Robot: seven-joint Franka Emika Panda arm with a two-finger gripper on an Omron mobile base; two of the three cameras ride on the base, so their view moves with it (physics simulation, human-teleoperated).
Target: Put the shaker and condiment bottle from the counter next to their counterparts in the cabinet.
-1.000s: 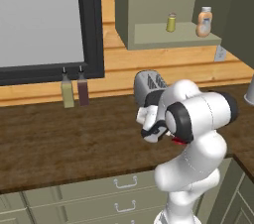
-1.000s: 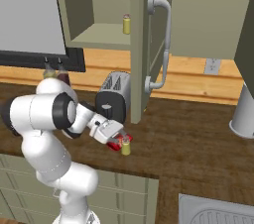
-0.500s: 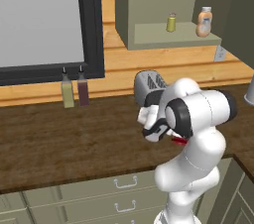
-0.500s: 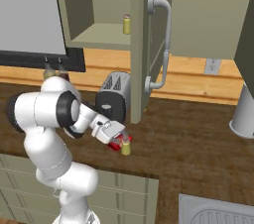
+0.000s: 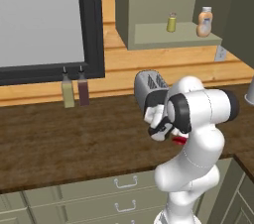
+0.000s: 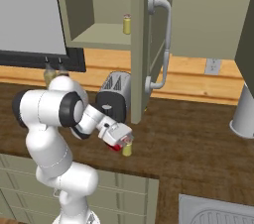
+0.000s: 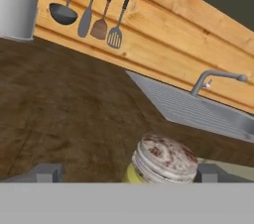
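Observation:
The shaker [image 7: 166,161], tan-yellow with a speckled pale top, stands on the counter [image 7: 64,109] between my fingertips [image 7: 47,172], nearer the right one. My gripper [image 7: 128,173] is open around it and not touching it. In the right base view the gripper [image 6: 121,138] hangs low over the shaker [image 6: 127,148] and the red condiment bottle [image 6: 115,146], which stand side by side near the counter's front edge. From the left, the gripper [image 5: 159,130] hides the shaker and a bit of the condiment bottle [image 5: 179,140] shows. On the cabinet shelf [image 5: 163,37] stand the yellow-green shaker [image 5: 171,22] and the peach bottle [image 5: 204,22].
A dark toaster [image 6: 113,101] stands just behind the hand. The open cabinet door [image 6: 149,44] hangs over the counter to its right. Two tall bottles [image 5: 74,90] stand at the back left. A grey cylinder [image 6: 245,114], a sink [image 7: 198,109] and hanging utensils [image 7: 94,10] lie further right.
The hand has edged slightly toward the shaker, jaws still open. The shaker and the red bottle have not moved.

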